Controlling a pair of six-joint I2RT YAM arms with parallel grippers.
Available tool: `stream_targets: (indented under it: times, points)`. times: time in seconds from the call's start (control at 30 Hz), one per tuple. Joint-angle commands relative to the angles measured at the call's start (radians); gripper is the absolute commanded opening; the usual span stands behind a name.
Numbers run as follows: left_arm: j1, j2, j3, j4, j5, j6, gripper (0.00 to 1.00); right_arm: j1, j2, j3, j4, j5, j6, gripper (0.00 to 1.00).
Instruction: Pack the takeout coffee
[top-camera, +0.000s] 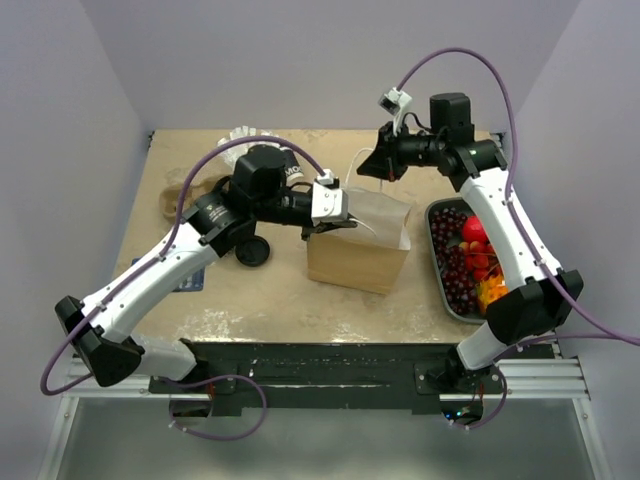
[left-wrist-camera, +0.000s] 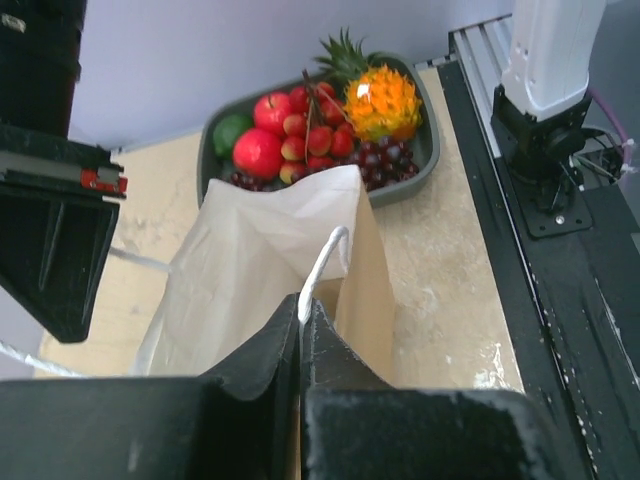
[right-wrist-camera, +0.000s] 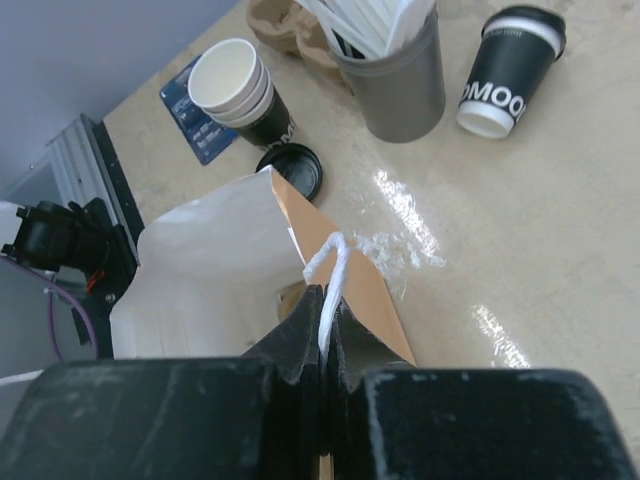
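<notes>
Black rail, beige tabletop, lilac walls

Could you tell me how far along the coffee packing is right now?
Done: the paper bag stands open on the table. In hand: the left gripper and right gripper are each shut on a white handle, holding its mouth apart. Left: the takeout coffee sits on the table outside the bag, not yet picked up.

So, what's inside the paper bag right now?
Only the paper bag's white inner wall shows; its bottom is hidden by its own folds. The takeout coffee stands outside on the table. The left gripper and right gripper each pinch a handle.
</notes>
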Motion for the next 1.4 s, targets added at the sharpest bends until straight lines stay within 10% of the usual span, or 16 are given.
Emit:
stream_targets:
  times: [0.0, 0.57, 0.67, 0.8, 1.37]
  points:
    - [0.002, 0.008, 0.146, 0.000, 0.102, -0.029, 0.00, -0.001, -0.051, 0.137, 0.010, -0.004, -0.001, 0.00]
    - [0.002, 0.044, 0.324, -0.097, 0.033, 0.038, 0.00, -0.001, -0.043, 0.279, 0.016, -0.018, 0.022, 0.00]
    - [0.002, -0.004, 0.174, -0.078, 0.025, 0.046, 0.54, 0.000, -0.074, 0.119, 0.021, -0.019, -0.005, 0.42]
    - [-0.001, -0.053, 0.004, 0.024, -0.031, 0.030, 0.89, -0.003, -0.094, 0.007, 0.041, -0.047, -0.022, 0.99]
    - [0.111, -0.171, 0.045, 0.135, -0.341, -0.050, 0.99, -0.046, -0.131, 0.092, 0.037, 0.146, -0.096, 0.95]
